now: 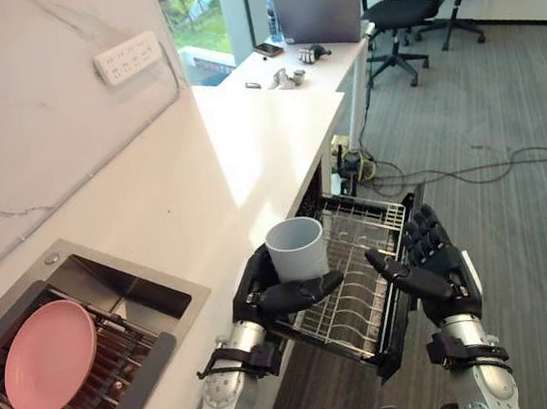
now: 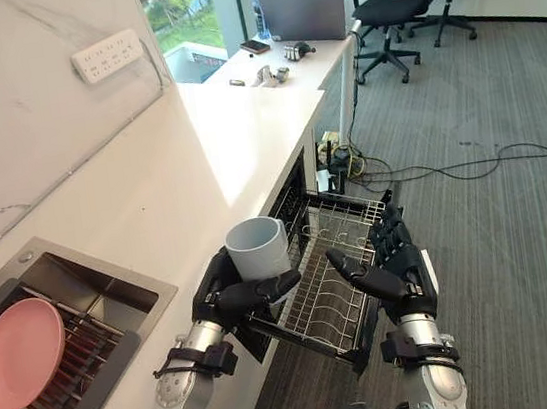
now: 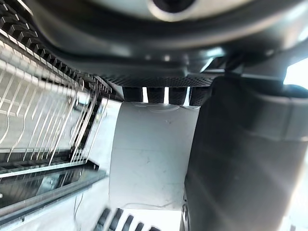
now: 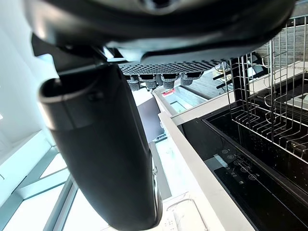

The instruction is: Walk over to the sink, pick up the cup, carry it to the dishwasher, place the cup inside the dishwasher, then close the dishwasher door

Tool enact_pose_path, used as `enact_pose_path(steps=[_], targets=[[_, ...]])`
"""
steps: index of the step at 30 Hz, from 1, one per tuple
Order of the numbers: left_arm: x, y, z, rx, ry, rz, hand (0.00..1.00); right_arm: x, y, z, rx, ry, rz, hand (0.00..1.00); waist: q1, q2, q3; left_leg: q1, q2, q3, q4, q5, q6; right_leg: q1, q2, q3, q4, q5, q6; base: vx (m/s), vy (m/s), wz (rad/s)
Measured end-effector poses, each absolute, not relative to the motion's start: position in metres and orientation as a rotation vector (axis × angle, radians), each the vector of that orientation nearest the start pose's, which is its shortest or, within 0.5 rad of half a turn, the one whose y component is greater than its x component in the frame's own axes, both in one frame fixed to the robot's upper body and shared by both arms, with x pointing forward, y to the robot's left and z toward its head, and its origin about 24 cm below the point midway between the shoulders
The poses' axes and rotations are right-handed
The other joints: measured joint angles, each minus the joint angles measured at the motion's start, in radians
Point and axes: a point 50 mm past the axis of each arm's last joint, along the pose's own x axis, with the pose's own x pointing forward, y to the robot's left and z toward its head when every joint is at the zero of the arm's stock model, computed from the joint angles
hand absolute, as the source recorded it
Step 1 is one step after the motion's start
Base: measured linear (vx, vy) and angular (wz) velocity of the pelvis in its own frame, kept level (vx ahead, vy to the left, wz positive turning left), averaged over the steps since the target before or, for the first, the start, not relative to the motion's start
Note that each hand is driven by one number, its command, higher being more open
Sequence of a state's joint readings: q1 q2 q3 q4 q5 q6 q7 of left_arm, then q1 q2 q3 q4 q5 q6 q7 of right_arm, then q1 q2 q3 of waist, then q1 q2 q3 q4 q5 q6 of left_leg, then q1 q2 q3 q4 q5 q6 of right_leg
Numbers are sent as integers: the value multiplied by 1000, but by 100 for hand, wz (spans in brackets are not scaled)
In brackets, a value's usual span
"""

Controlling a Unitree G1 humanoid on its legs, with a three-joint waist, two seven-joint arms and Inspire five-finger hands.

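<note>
My left hand (image 1: 263,295) is clenched round the cup (image 1: 297,249): fingers wrap its far side and my thumb lies across the front, low on its wall. In the left wrist view the cup's pale wall (image 3: 154,154) sits against my palm, with my fingertips (image 3: 156,95) curled over its far edge.

My right hand (image 1: 441,265) holds nothing. Its fingers are straight and spread, the thumb points towards the cup, and it stays apart from the cup, above the right-hand edge of the dish rack (image 1: 360,289).

The cup is upright, mouth up, in the air over the near left corner of the pulled-out rack, just beside the edge of the white counter (image 1: 200,184). It is a plain, pale blue-grey cup with straight sides. I see no handle or mark on the sides that show.

The rack is wire, drawn out over the lowered dishwasher door (image 4: 216,144). The door's black face carries a row of small white symbols (image 4: 240,168), too small for me to read.

To my left the sink (image 1: 140,378) is set into the counter, and a pink plate (image 1: 50,357) leans on the wire grid inside it. A white power strip (image 1: 128,57) is fixed to the marble wall above the counter.
</note>
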State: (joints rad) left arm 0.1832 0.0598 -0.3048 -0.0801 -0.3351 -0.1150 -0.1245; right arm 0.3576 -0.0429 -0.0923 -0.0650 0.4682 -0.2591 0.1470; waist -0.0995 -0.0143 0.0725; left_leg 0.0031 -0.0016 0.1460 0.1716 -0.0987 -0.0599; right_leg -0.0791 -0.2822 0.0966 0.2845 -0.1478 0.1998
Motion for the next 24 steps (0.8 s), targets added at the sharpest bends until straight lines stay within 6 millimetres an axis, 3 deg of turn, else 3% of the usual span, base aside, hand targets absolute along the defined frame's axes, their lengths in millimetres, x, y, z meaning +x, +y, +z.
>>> enact_pose_path(steps=[3, 6, 9, 14, 18, 24], targets=[[216, 104, 34, -316, -12, -298, 0, 173, -203, 2, 436, -22, -165, 100, 4, 8, -5, 24, -5, 24, -39, 8, 24, -19, -9, -81, 10, 54, -24, -8, 117, -29], [221, 135, 35, -303, -25, -132, 0, 178, -196, -3, 466, 1, -111, 100, 18, 24, -4, 35, 12, 91, -55, -1, 41, -51, -7, -202, 9, 119, -80, -68, 107, -66], [222, 156, 36, -280, -40, -28, 0, 182, -187, -4, 589, -1, -17, 100, 44, 24, -3, 29, 21, 148, -56, -8, 42, -31, 7, -251, -105, 189, -88, -68, 87, -54], [222, 154, 40, -191, -57, -24, 0, 188, -176, -6, 765, -10, 125, 100, 62, 21, -1, 18, 25, 131, -41, -11, 39, 27, 12, -311, -203, 218, -76, -10, -6, 6], [222, 156, 59, -81, -171, 12, 0, 198, -170, 4, 874, -62, 298, 100, 82, 17, 1, 15, 53, 137, -27, -11, 26, 44, 43, -315, -245, 229, -69, 1, -66, -6], [221, 154, 67, 68, -244, 42, 0, 206, -173, 14, 869, -63, 419, 100, 85, 13, 0, 16, 84, 138, -15, -21, 6, 78, 81, -324, -305, 247, -75, 7, -56, -4]])
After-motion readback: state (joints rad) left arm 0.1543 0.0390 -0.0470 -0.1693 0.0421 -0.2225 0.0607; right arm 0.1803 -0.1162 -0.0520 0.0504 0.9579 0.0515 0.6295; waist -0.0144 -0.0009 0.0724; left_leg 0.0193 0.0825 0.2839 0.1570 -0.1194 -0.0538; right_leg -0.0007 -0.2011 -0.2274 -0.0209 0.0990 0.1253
